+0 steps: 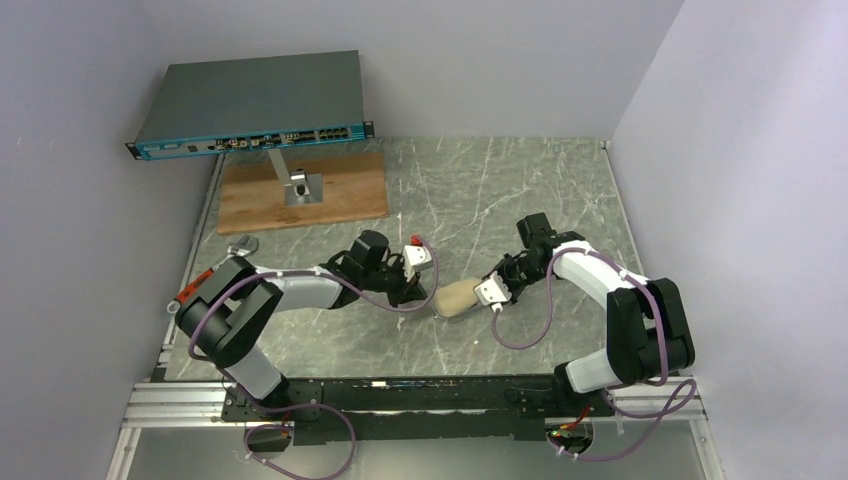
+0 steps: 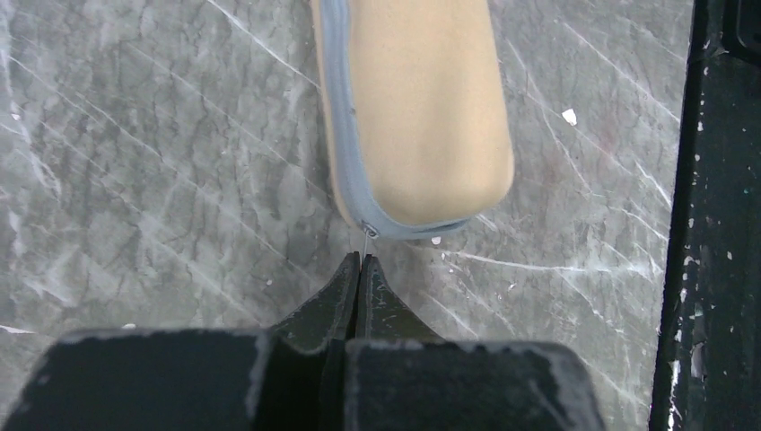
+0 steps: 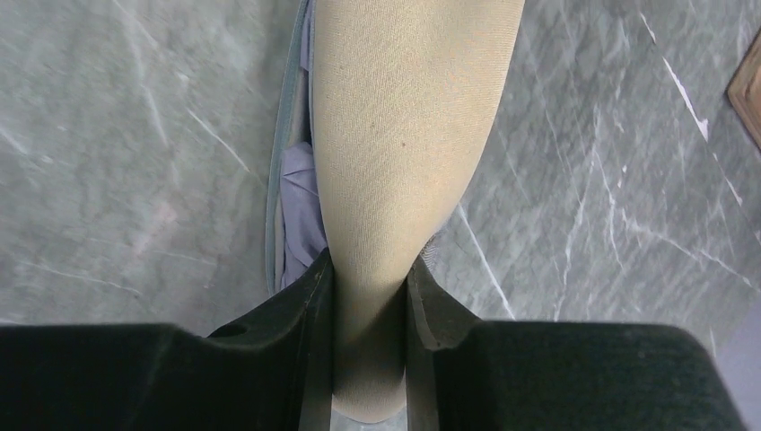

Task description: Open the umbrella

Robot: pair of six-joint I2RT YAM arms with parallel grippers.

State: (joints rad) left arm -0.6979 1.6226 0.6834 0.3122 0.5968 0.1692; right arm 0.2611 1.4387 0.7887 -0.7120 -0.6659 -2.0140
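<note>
The umbrella [image 1: 457, 298] is a bundled cream oblong lying on the grey marble table between my two grippers. My left gripper [image 1: 425, 295] is at its left end. In the left wrist view the umbrella [image 2: 422, 108] has a grey zip seam, and my left gripper [image 2: 360, 259] is shut on the thin metal zip pull [image 2: 367, 235] at its near end. My right gripper [image 1: 487, 293] is at the right end. In the right wrist view it [image 3: 368, 269] is shut on the umbrella [image 3: 404, 117], squeezing it. Grey-lilac fabric [image 3: 301, 206] shows in the parted seam.
A wooden board [image 1: 345, 195] with a metal stand [image 1: 298, 185] lies at the back left. A grey network box [image 1: 250, 100] sits behind it. Walls close the left, back and right. A black rail [image 1: 400, 395] runs along the near edge and shows in the left wrist view [image 2: 722, 224].
</note>
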